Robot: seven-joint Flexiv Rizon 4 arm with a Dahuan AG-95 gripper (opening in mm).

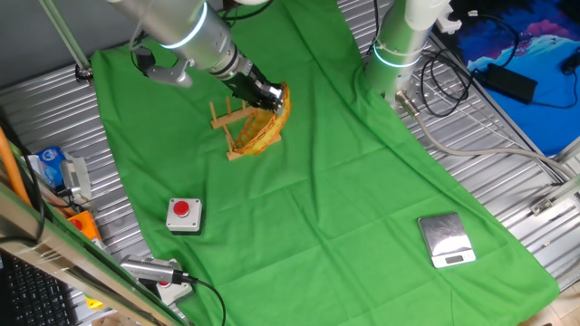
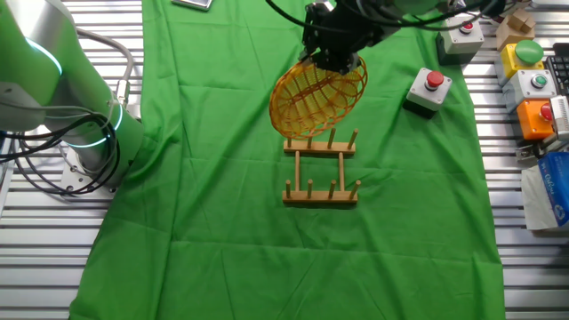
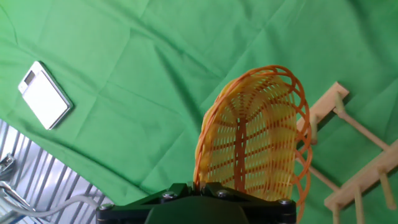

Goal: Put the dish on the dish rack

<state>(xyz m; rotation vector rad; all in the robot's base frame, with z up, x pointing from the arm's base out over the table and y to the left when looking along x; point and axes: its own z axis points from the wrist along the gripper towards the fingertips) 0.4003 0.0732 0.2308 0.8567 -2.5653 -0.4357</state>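
In the hand view the end effector (image 3: 214, 186) is clenched on the rim of the dish (image 3: 261, 137), which stands on edge and tilted. Beyond it, at 3 o'clock, the rack (image 3: 364, 155) stands on the green bench (image 3: 143, 81). Farther, at 10 o'clock, lies the scale (image 3: 45, 94).

Bright, even overhead light, soft faint shadows on the green cloth (image 1: 344, 181), sharp focus throughout.

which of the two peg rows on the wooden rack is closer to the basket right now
The far peg row, the one toward the red-button box. The basket, gripped in the pincer, hangs beside it; the near peg row stands apart.
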